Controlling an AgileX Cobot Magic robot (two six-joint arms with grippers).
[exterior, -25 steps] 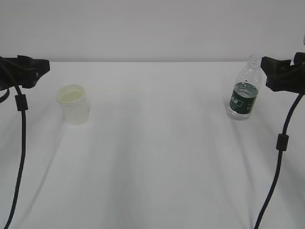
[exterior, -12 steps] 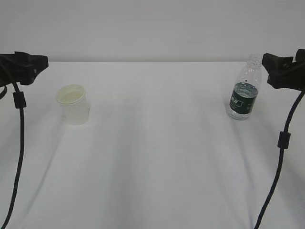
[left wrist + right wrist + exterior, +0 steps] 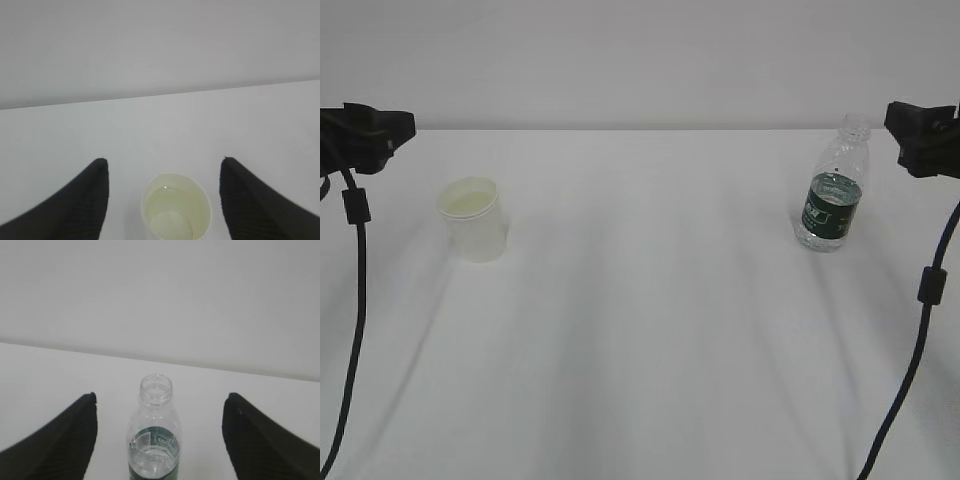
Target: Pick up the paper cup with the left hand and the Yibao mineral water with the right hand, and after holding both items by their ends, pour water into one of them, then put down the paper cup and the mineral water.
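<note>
Both arms have drawn outward toward the table's (image 3: 650, 330) side edges over the last second, leaving both things released, so the pour looks done; the left hand (image 3: 164, 165) stands wide open, holding nothing, as does the right hand (image 3: 159, 400); the paper cup (image 3: 473, 218), matte and tapered with a rolled rim, stands near the left edge with water (image 3: 170, 225) inside; the Yibao mineral water (image 3: 831, 196), clear ribbed plastic, uncapped, stands near the right edge.

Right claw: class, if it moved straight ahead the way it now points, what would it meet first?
Most likely the Yibao mineral water, standing uncapped between the open right claw fingers, though depth is unclear.
</note>
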